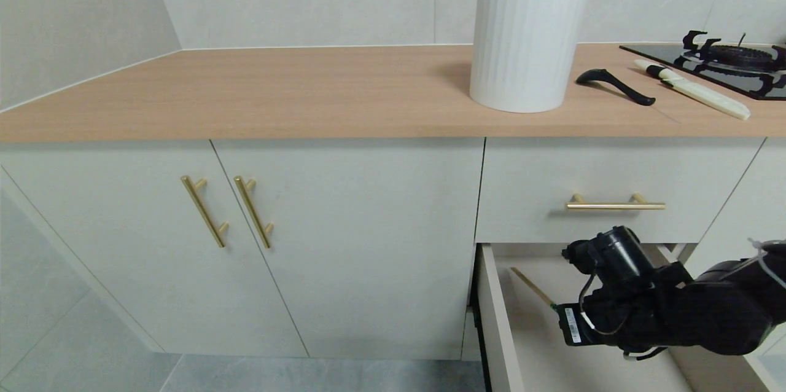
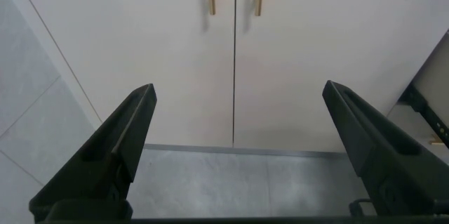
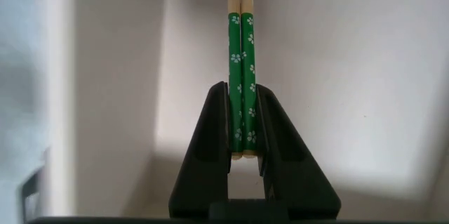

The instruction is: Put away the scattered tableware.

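Over the open drawer point(image 1: 496, 312), green-ended chopsticks point(image 3: 240, 55) clamped tight in right gripper point(image 3: 242, 101). Left gripper point(image 2: 238, 92) spread wide, empty, low, facing the cabinet doors point(image 2: 302, 76). Knife point(image 1: 694, 90) lies on the countertop point(image 1: 276, 91).

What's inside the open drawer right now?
A pair of green-ended wooden chopsticks, held by the right gripper with jaws shut, above the floor of the pale open drawer. The arm covers the drawer's right side.
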You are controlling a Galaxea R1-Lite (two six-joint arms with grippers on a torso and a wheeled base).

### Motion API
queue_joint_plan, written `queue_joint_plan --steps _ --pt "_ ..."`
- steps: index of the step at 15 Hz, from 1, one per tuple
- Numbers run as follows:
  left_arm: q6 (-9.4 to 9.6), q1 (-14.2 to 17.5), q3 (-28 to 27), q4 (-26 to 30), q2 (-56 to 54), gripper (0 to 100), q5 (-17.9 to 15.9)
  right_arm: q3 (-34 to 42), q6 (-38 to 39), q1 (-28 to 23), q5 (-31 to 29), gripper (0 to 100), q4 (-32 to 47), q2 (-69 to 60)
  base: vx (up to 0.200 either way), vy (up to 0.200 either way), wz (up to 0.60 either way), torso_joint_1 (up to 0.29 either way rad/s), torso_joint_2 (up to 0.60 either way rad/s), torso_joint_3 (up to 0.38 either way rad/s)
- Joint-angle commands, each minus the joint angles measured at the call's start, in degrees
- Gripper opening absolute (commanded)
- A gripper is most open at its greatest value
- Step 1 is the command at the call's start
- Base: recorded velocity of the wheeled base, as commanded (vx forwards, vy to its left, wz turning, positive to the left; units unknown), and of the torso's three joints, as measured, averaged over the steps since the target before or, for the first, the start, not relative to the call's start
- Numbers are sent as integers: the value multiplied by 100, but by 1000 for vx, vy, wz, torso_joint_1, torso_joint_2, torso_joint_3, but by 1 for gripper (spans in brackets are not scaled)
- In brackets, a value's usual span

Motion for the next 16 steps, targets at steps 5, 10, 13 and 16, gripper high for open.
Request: queue_joint_plan --steps 5,10,13,16 --pt "-2 2 2 0 2 100 4 -73 157 132 -65 0 -228 1101 0 0 0 0 0 0" --pt "-11 2 2 0 2 100 4 -108 165 158 -206 0 -869 1848 0 0 0 0 0 0" --pt "-2 2 2 0 2 100 4 -108 157 149 -399 0 -1133 2112 0 0 0 0 0 0" --pt "-2 2 2 0 2 100 4 -108 165 149 -408 0 -1195 2112 0 0 0 0 0 0"
